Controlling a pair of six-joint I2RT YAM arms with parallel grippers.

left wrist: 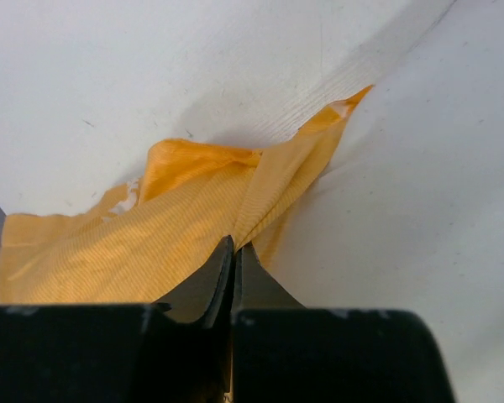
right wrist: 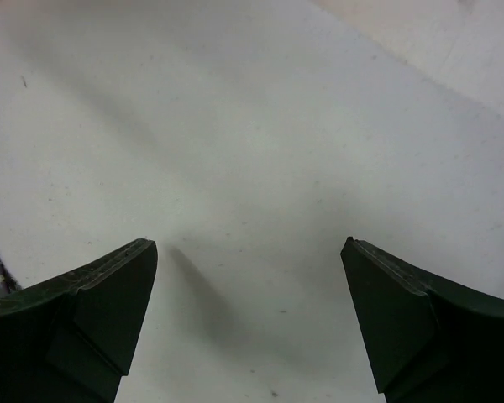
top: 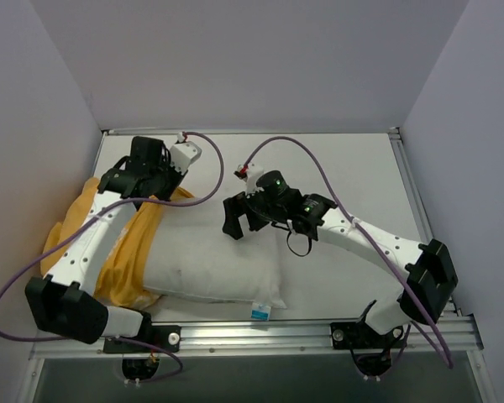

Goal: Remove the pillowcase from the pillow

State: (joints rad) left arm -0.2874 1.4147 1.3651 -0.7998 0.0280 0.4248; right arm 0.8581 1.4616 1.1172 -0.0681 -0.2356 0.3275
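Your left gripper (left wrist: 235, 248) is closed on a thin fold of the case (left wrist: 143, 252) — only the very tips bite, so a hard pull could slip it free. The right gripper (right wrist: 248, 252) gapes wide, holding nothing, above a white surface. With nothing pinning the pillow (top: 223, 273), it may drag along with the case. The pillow lies along the table's (top: 353, 168) near edge, the case bunched over its left end. The left wrist view shows the pinch — only the top view shows how much pillow is bared.
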